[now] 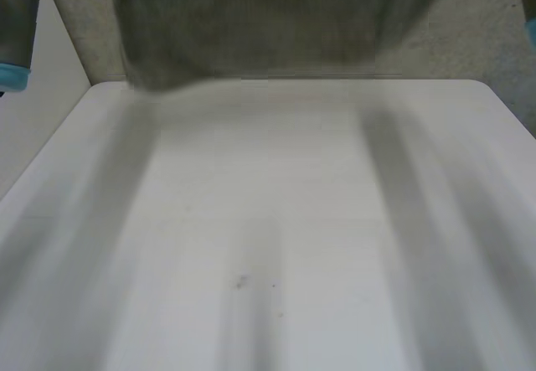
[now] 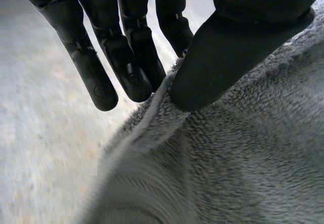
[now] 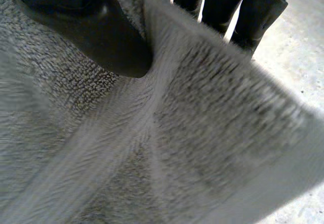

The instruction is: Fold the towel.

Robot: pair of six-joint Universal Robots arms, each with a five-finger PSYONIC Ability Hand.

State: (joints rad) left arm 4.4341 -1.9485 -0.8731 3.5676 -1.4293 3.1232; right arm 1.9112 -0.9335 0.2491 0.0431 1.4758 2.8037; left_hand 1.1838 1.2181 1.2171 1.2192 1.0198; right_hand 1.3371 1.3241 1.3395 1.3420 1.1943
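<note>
Dangling towel (image 1: 260, 28) (edge pinched) near table (image 1: 268, 220)

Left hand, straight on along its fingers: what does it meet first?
The left hand pinches the towel at its edge; past the fingertips the way looks free up to a pale surface, depth unclear.

White table (image 1: 276, 220) (small dark speck near its middle), speckled beige wall (image 1: 477, 36) beyond its far edge.

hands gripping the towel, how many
2. The left hand pinches the grey towel at its hemmed edge; the right hand pinches it beside a hem too.
</note>
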